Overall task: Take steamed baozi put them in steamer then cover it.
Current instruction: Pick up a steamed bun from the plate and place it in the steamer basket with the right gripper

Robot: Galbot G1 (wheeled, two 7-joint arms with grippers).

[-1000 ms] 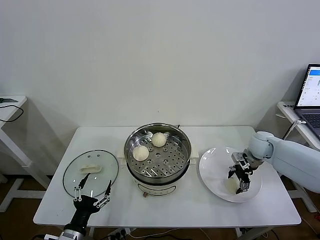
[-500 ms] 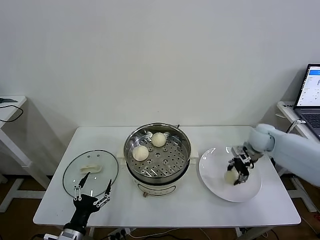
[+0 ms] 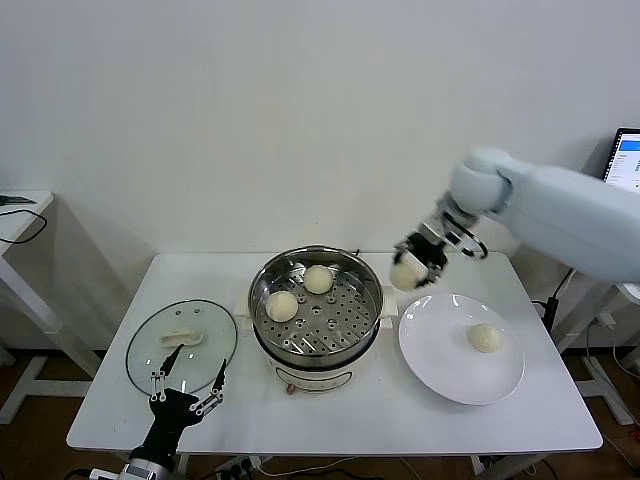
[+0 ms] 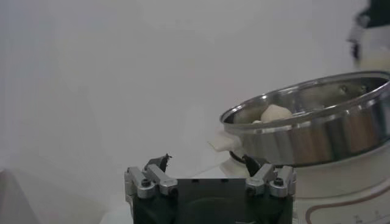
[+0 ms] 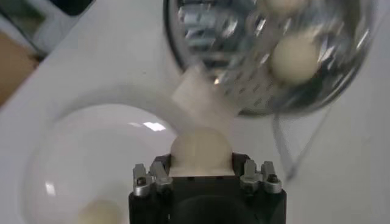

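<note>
Nearest, at the desk's [image 3: 330,415] front edge left of the steamer [image 3: 316,300], the left pincer [image 3: 186,388] waits wide open and empty, just short of the cover [image 3: 182,345]. Right of the steamer, one baozi [image 3: 486,338] lies on the white plate [image 3: 440,370]. The right pincer [image 3: 415,272] grips another baozi [image 3: 406,273] in open air (just outside the steamer's right rim). Two buns [image 3: 281,306] sit inside.
</note>
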